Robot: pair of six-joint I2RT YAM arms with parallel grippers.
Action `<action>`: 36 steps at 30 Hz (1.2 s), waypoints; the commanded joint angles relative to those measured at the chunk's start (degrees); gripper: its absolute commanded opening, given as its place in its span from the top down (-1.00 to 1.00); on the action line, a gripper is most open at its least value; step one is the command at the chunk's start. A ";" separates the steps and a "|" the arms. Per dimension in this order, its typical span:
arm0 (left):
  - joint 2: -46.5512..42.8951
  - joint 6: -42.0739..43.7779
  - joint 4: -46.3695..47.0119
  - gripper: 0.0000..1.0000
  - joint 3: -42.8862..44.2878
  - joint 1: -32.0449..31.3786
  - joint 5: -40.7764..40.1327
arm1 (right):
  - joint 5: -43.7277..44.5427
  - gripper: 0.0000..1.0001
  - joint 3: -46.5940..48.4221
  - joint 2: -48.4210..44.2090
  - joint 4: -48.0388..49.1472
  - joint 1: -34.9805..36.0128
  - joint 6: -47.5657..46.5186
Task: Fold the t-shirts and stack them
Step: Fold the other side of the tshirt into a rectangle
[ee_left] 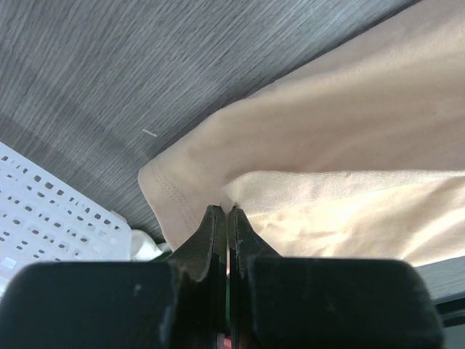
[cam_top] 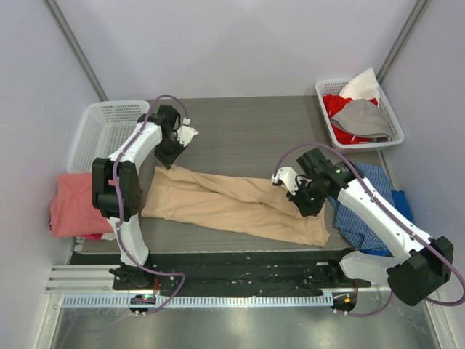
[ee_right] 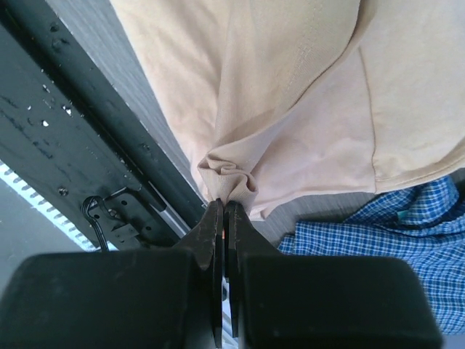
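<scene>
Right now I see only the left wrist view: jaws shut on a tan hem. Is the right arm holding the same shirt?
Observer: Yes. The right gripper is shut on a bunched bit of the tan t-shirt, at its other end.
Operator: What is beside that end?
Observer: A blue checked shirt lies on the table there.
Operator: Any other t-shirt?
Observer: A salmon-pink t-shirt lies at the table's left edge, on the near side of a white basket.
</scene>
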 commanded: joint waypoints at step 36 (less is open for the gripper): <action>-8.00 1.40 -0.56 0.78 -8.91 -0.18 -1.87 | -0.88 0.98 -5.78 -0.47 -2.36 4.75 1.56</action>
